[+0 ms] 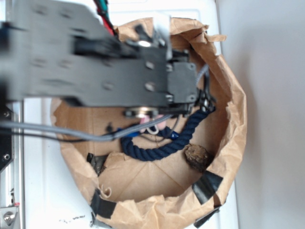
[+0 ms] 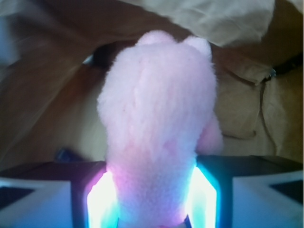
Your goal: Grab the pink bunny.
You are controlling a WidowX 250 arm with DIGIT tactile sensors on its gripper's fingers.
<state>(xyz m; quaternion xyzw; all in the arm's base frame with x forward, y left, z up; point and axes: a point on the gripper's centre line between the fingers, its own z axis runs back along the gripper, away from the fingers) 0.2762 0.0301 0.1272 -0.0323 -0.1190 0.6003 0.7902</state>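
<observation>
Gripper (image 2: 151, 199) closed most of the way around pink bunny (image 2: 159, 123); both pads pressed into the plush at its lower body, fur bulging slightly over the glowing inner faces. Nothing else between the pads. Ears pointing away from the wrist camera, toward the far wall of the paper bag (image 1: 233, 119).

From the exterior view, only a sliver of pink bunny (image 1: 144, 122) visible under the arm, inside the paper bag, just above the dark blue rope (image 1: 162, 145). Cream loop cord (image 1: 152, 128) showing beside it. Cannot tell whether lifted clear of the bag floor or resting on it.

Risks, as judged:
- Hold low on a soft body; plush could compress and slide out on a lift, most of the mass sitting beyond the pads.
- Loop cord close to the dark blue rope; possible snag dragging the rope up or tugging the toy loose.
- Crumpled bag wall close around the gripper; a sideways move could catch paper or tape.

Brown lumpy chunk (image 1: 197, 156) at the rope's right end, well apart from the bunny, no concern.
</observation>
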